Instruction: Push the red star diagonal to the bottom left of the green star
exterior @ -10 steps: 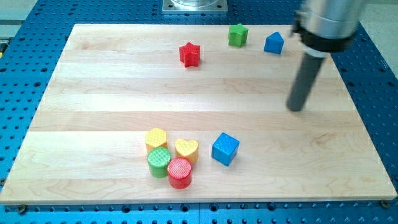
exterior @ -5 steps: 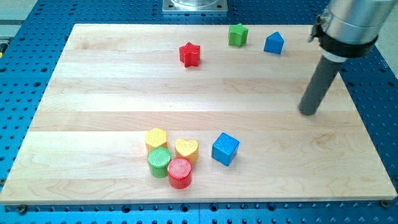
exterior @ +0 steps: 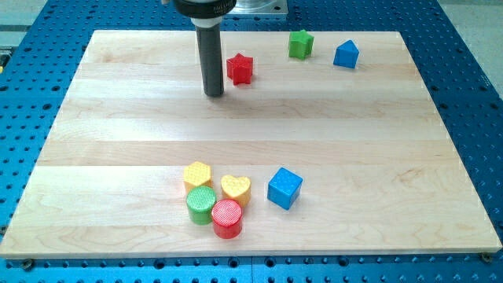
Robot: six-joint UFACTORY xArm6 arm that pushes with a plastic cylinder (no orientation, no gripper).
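We have swung our tool, a bare rod holding nothing, from the table's right side so my tip now sits just left-below the red star, poised to push it toward the green star.

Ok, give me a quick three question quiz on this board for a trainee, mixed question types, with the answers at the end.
1. True or false: my tip is touching the red star.
2. Which block lies nearest the green star? A) blue cube B) blue house-shaped block C) yellow heart
3. Fill in: in the bottom cluster, the red cylinder sits to the view's ____ of the green cylinder.

Key
1. False; it stands just to the view's left of the star, a small gap between.
2. B, the blue house-shaped block.
3. Right.
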